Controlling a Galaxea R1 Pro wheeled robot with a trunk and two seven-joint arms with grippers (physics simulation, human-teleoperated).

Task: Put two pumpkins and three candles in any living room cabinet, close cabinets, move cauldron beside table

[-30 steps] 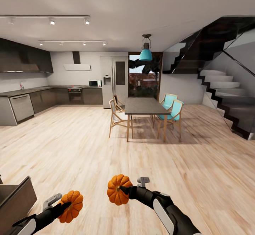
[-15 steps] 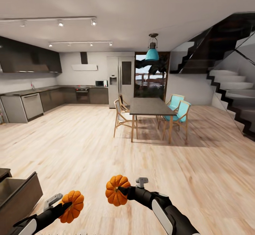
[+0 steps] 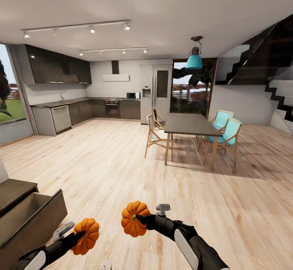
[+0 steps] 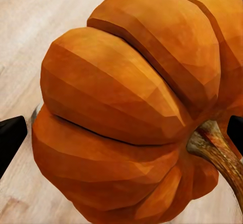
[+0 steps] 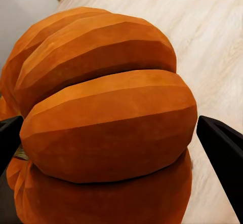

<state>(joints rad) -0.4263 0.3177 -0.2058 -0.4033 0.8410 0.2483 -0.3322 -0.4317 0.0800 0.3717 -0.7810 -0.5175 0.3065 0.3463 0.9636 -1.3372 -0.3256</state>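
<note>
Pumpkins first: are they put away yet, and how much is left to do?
Not yet. Each hand holds one: the left hand grips a pumpkin, the right hand the other pumpkin. The dark cabinet drawer stands open beside them, so both go in next. Candles, closing up and the cauldron remain.

wooden floor (image 3: 101,160), dining table (image 3: 189,124), chairs (image 3: 226,133)

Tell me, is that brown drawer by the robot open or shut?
Open. The cabinet drawer at the head view's lower left is pulled out, its hollow inside showing, with nothing visible in it. Both pumpkins are in the grippers.
</note>
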